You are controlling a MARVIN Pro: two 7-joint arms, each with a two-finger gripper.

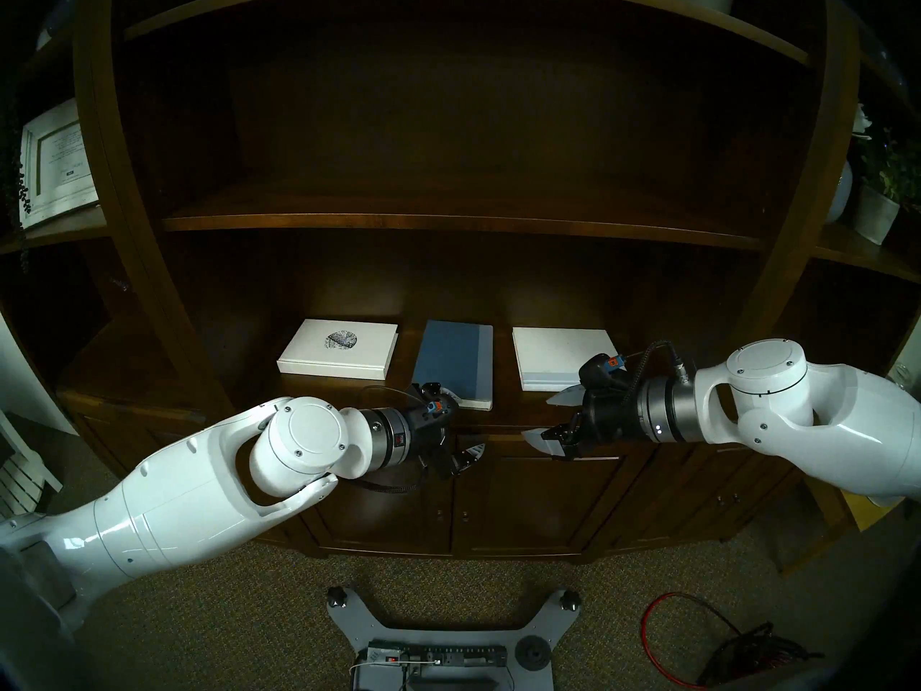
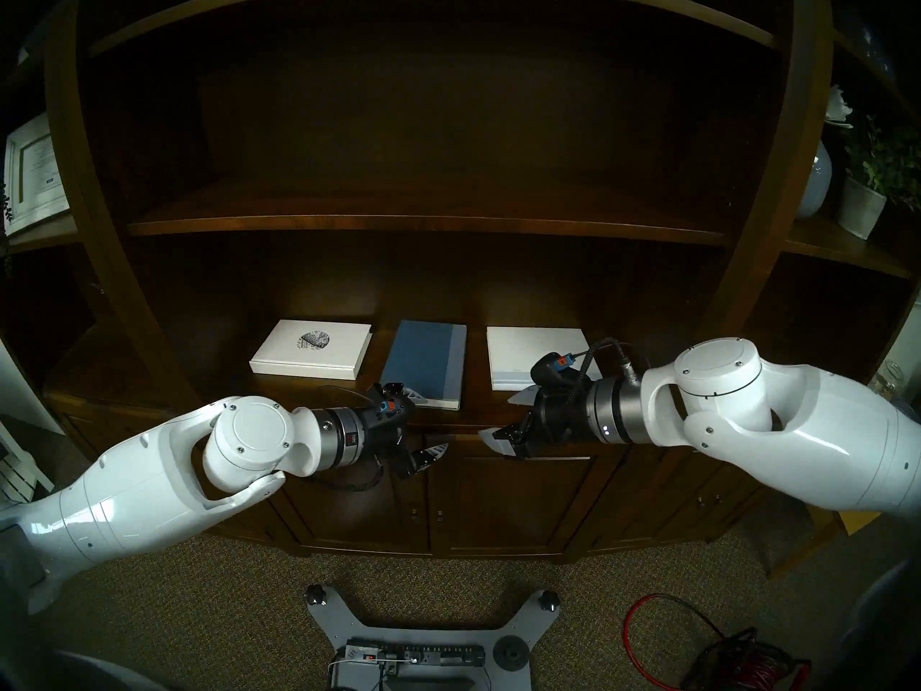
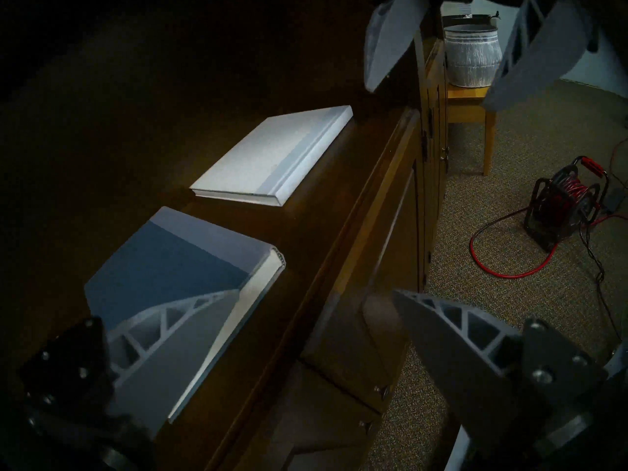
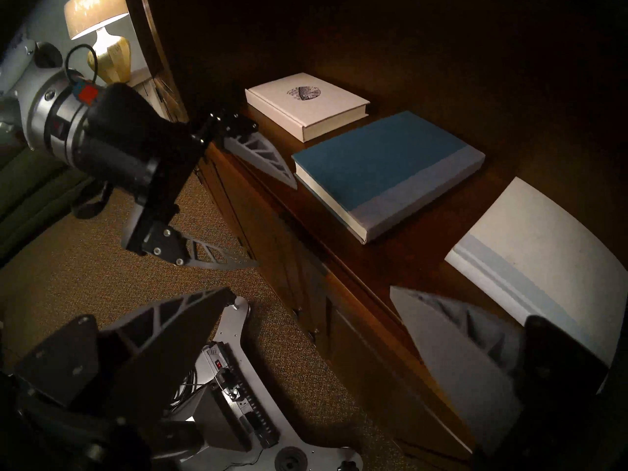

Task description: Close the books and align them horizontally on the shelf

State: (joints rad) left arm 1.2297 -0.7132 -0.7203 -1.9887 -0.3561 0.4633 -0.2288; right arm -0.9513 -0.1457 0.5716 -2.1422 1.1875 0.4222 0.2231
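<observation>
Three closed books lie flat in a row on the dark wooden shelf (image 1: 503,381): a white one with a black speckled oval (image 1: 339,348) on the left, a blue one with a pale spine strip (image 1: 451,363) in the middle, and a plain white one (image 1: 558,351) on the right. My left gripper (image 1: 468,420) hangs open just in front of the ledge, its upper finger at the blue book's (image 3: 176,256) near left corner. Facing it, my right gripper (image 1: 537,417) is open too, one finger by the plain white book's (image 4: 543,242) front edge. Neither gripper holds anything.
Panelled cabinet doors (image 1: 498,500) sit below the ledge, and a bare shelf board (image 1: 448,224) hangs above the books. A framed picture (image 1: 55,161) stands far left and potted plants (image 1: 877,196) far right. On the carpet are a red cable reel (image 3: 564,201) and my base (image 1: 433,645).
</observation>
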